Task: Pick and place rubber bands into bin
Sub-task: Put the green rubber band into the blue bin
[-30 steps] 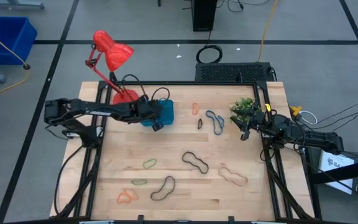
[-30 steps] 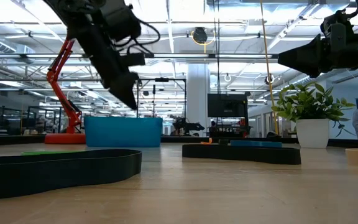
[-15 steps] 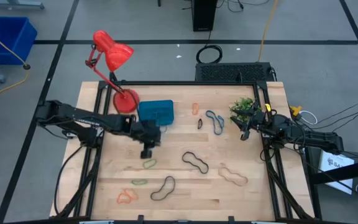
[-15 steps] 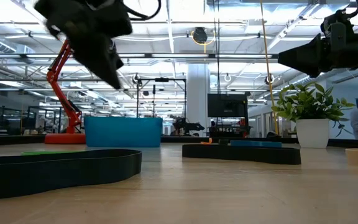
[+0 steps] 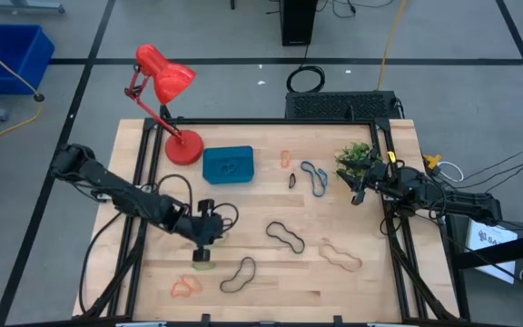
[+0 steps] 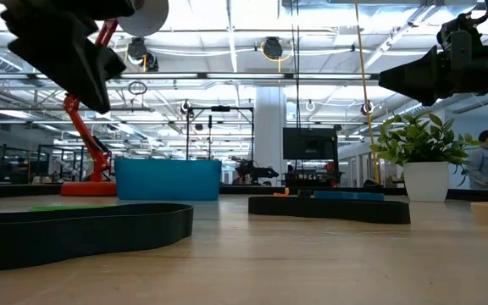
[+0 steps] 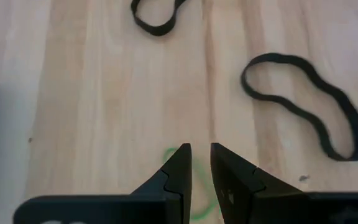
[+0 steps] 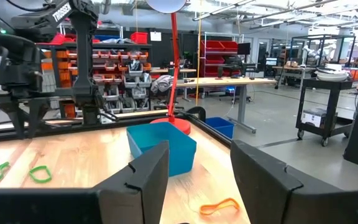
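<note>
Rubber bands lie flat on the wooden table: black ones, a tan one, a blue-grey one, orange ones. The teal bin stands at the far side beside the red lamp's base. My left gripper hangs above the table's near left part, its fingers a narrow gap apart with nothing between them. A green band lies on the wood below them. My right gripper waits open at the right edge, raised.
A red desk lamp stands at the far left corner, its base next to the bin. A small potted plant stands at the far right. Another green band lies just near of my left gripper. A person stands beyond the table.
My left gripper has swung away from above the bin toward the table's near edge and somewhat left, turning as it went, and now hangs over the green bands. Its finger gap looks unchanged. The bands and the bin have stayed where they were.
</note>
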{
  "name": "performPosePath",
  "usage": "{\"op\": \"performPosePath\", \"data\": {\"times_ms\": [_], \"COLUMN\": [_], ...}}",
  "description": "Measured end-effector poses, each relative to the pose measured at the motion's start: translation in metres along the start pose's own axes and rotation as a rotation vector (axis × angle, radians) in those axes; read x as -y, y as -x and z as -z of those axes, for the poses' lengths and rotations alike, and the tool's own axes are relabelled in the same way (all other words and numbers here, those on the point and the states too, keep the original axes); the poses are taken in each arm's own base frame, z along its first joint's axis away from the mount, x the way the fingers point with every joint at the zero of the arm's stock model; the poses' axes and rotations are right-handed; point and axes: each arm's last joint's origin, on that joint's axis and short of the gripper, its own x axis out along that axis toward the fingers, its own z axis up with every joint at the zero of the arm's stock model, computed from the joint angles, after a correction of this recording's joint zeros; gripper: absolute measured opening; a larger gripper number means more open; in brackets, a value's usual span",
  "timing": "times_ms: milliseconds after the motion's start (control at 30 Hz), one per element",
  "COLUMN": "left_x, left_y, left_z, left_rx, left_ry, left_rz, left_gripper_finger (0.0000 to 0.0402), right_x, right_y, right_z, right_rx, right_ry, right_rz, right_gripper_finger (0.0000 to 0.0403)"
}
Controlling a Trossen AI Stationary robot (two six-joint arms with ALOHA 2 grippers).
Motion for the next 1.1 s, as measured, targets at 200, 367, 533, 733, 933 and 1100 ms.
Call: {"op": "performPosePath", "data": {"times_ms": [200, 367, 533, 733, 933, 1100], "left_x": [0.006, 0.006, 0.006, 0.005, 0.005, 0.001], "left_y": [0.001, 0.001, 0.001, -0.006, -0.028, -0.041], "left_z": [0.002, 0.002, 0.001, 0.006, 0.014, 0.018], "left_rx": [0.007, 0.007, 0.008, -0.045, -0.149, -0.2], "left_ry": [0.048, 0.028, 0.016, 0.064, 0.098, 0.161], "left_rz": [0.015, 0.015, 0.014, -0.021, -0.067, -0.105], "left_gripper_finger": [0.0067, 0.0067, 0.0067, 0.0067, 0.0067, 0.0067], "right_x": [0.0, 0.0, 0.0, 0.0, 0.0, 0.0], "right_y": [0.0, 0.0, 0.0, 0.0, 0.0, 0.0], "right_z": [0.0, 0.0, 0.0, 0.0, 0.0, 0.0], "right_rx": [0.0, 0.0, 0.0, 0.0, -0.001, -0.001], "right_ry": [0.0, 0.0, 0.0, 0.0, 0.0, 0.0], "right_rz": [0.0, 0.0, 0.0, 0.0, 0.0, 0.0], "right_gripper_finger": [0.0169, 0.0169, 0.0169, 0.0169, 0.0169, 0.0169]}}
